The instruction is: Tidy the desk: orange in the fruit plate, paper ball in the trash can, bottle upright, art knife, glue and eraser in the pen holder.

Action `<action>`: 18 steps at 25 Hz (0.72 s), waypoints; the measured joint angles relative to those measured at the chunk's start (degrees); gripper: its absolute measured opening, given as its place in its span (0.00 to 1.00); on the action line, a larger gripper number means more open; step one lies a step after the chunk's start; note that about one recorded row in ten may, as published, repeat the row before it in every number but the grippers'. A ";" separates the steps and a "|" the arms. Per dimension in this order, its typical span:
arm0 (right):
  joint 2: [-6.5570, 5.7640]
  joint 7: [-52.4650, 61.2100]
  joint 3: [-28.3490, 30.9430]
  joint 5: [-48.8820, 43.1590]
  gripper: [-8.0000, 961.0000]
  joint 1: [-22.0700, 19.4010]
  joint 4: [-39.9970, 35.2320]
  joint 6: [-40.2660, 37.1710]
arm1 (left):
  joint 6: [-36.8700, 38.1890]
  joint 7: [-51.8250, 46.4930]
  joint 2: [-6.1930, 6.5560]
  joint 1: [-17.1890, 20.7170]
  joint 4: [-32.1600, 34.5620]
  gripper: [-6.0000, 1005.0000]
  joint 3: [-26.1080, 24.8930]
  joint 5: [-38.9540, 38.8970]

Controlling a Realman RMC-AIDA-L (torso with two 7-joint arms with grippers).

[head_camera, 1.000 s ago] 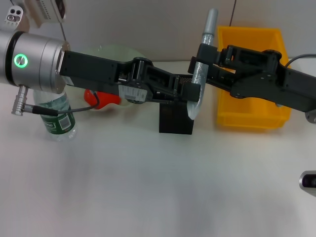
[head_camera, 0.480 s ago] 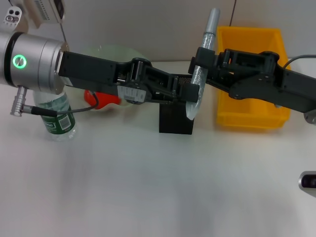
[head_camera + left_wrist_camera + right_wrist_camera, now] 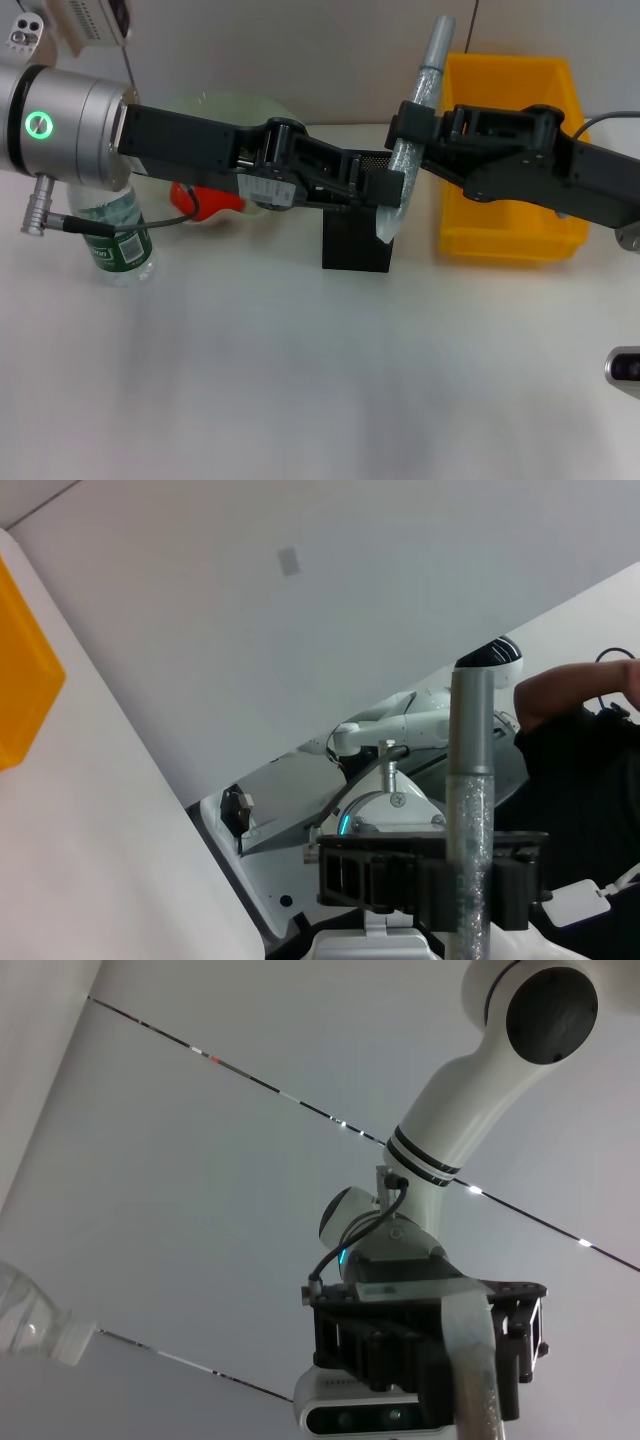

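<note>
Right gripper [image 3: 408,128]: clamped on glue [image 3: 410,130].
Glue axis: near upright, cap end up, slightly tilted; lower end over pen holder [image 3: 356,245].
Left gripper [image 3: 385,187]: beside glue's lower end; finger state cannot tell.

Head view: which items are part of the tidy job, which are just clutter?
Job: silver glittery glue tube in right end effector; black box pen holder; upright clear plastic bottle; pale green fruit plate; yellow plastic bin; left end effector.
Lying about: red object, unidentifiable.
</note>
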 joint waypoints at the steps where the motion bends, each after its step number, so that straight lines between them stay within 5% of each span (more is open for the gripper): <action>1: 0.00 0.00 0.00 0.00 0.19 -0.04 0.00 -0.08 | 0.17 -0.02 0.00 -0.08 0.02 0.19 0.00 -0.02; 12: -0.01 0.00 0.02 0.17 0.16 -0.40 0.16 -0.21 | 0.19 -0.63 0.12 -0.14 0.05 0.24 0.03 0.23; 18: -0.01 0.01 0.00 0.19 0.15 -0.43 0.18 -0.21 | 0.16 -0.65 0.18 0.21 0.25 0.45 0.00 0.08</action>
